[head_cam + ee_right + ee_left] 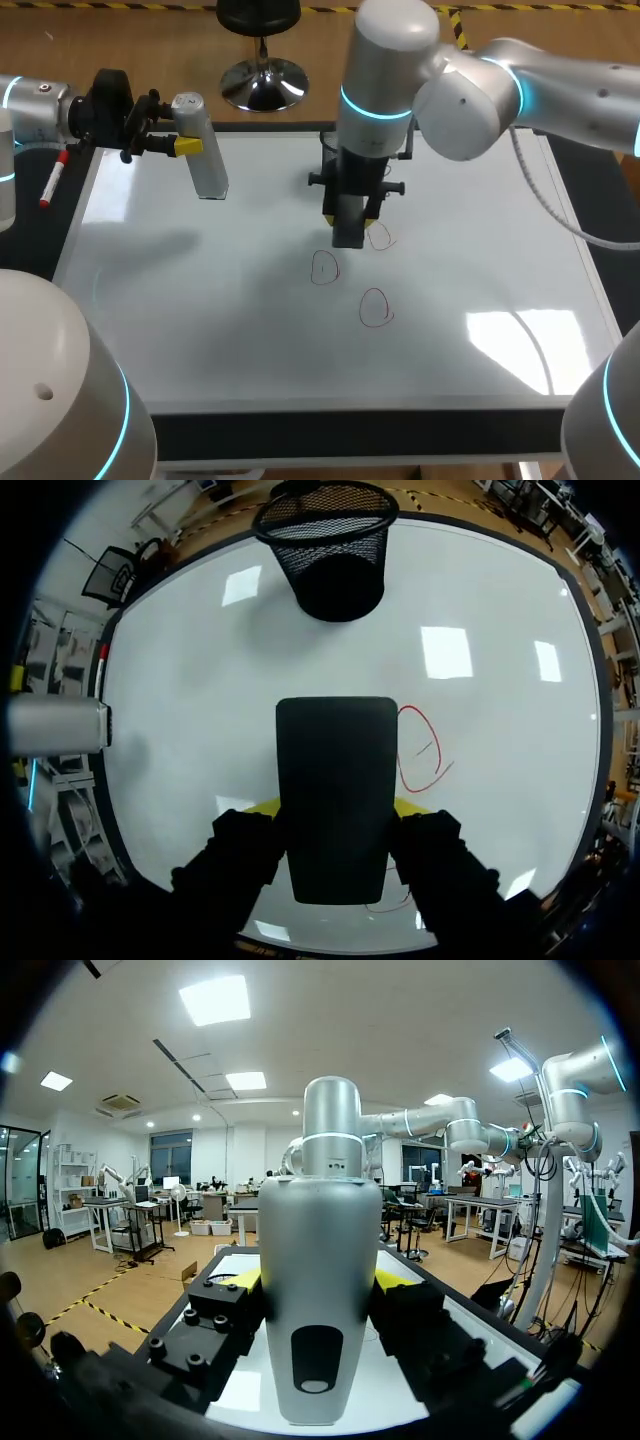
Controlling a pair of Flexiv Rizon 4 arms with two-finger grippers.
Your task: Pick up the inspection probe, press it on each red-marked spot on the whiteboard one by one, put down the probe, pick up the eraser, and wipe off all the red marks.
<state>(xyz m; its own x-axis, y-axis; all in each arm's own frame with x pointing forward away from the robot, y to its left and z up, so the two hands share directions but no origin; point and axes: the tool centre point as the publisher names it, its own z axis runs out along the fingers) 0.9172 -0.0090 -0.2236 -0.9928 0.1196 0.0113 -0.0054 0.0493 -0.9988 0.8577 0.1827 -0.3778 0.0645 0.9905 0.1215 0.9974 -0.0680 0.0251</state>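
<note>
Eraser point(336, 770) clamped in the right gripper point(336, 810), by the red marks point(325, 268) mid whiteboard point(200, 330): I'd lay it flat, sweep all three. Probe point(318, 1260) clamped in left gripper point(320, 1280).

Black mesh basket point(335, 545) upright, far side; white marker point(52, 186), red ends, lying flat far left.

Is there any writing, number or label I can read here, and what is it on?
No readable words or numbers anywhere.
Red marks on the whiteboard: hand-drawn loops with short strokes inside, not legible as characters.
Probe, eraser, marker: no print visible.
</note>
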